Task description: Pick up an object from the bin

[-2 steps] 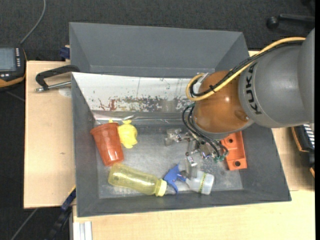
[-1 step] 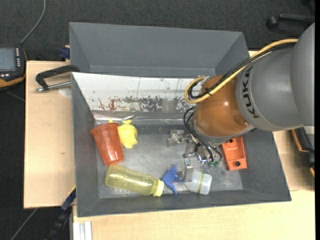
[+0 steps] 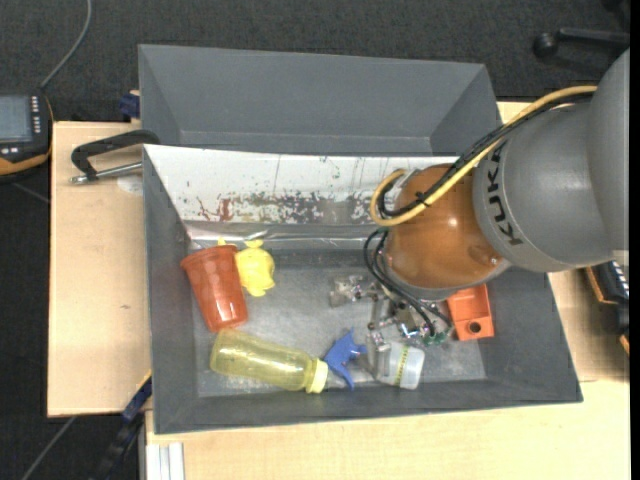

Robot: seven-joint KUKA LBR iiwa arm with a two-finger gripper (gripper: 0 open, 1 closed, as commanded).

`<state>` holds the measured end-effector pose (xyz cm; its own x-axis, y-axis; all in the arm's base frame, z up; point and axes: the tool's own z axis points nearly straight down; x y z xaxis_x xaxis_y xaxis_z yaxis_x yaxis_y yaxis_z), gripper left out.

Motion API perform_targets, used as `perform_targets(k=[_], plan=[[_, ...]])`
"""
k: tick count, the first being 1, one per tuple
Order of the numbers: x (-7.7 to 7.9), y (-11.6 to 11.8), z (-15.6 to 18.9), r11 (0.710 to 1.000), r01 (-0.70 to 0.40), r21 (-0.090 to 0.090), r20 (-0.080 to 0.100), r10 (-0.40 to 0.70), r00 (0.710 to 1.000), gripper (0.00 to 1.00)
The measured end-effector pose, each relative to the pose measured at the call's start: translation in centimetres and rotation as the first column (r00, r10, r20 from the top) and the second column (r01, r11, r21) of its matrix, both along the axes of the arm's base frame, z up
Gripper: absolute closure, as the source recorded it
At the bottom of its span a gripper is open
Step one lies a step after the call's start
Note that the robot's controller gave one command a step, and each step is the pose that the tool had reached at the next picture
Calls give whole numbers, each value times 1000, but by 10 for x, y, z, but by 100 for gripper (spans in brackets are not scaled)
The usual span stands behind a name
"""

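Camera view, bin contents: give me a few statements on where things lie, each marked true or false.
1. The orange cup lies on the left side of the bin. True.
2. The yellowish bottle stands upright. False: it lies on its side along the near wall.
3. The hand is down in the bin close to a small blue piece. True.
4. The orange block sits inside the cup. False: it lies on the bin floor at the right, far from the cup.
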<state>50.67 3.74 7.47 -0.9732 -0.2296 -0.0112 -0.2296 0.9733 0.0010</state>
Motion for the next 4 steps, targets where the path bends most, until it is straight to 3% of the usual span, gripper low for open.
perform_targets(k=[1,2,4], plan=[[-9,-29,-3,1000,-18,0,0,18,1000,0],[-11,-76,-3,1000,-18,0,3,18,1000,100],[-12,-57,-4,992,-126,-1,1,126,992,100]])
